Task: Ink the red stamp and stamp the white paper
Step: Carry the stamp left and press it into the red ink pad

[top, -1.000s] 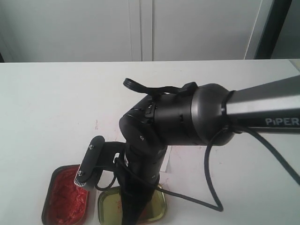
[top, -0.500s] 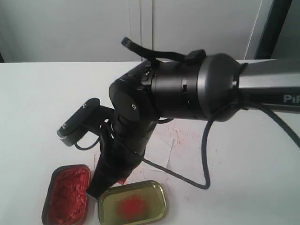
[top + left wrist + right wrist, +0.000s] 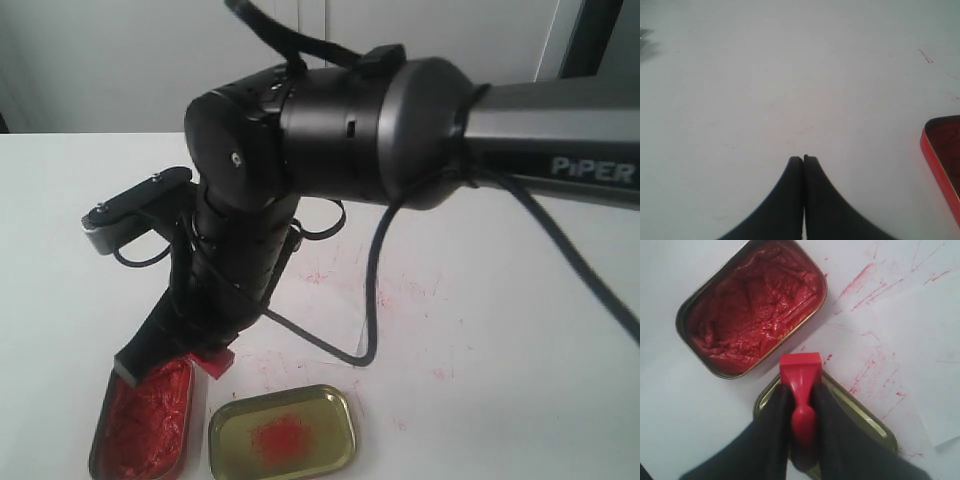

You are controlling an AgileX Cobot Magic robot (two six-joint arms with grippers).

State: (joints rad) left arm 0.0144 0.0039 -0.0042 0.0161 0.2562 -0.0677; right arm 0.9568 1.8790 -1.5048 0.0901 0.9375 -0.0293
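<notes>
My right gripper (image 3: 801, 391) is shut on the handle of the red stamp (image 3: 800, 371). The stamp's square base points down over the gap between the tin of red ink paste (image 3: 752, 305) and the gold tray (image 3: 875, 426). In the exterior view the stamp (image 3: 216, 362) hangs at the tin's (image 3: 145, 425) right rim, with the right gripper (image 3: 185, 358) reaching across to the left. The white paper (image 3: 935, 365) lies flat beyond the tray, with red smears around it; the arm partly hides the paper (image 3: 318, 335). My left gripper (image 3: 803, 159) is shut on nothing over bare tabletop.
The gold tray (image 3: 282, 435) holds a red smudge at its middle. Red streaks mark the white tabletop (image 3: 450, 330) around the paper. A red-edged container corner (image 3: 940, 160) shows at the side of the left wrist view. The right arm's cable (image 3: 370, 300) loops above the paper.
The right arm has swung left and lifted off the gold tray, carrying the stamp toward the ink tin. The tray and its red smudge are now uncovered.
</notes>
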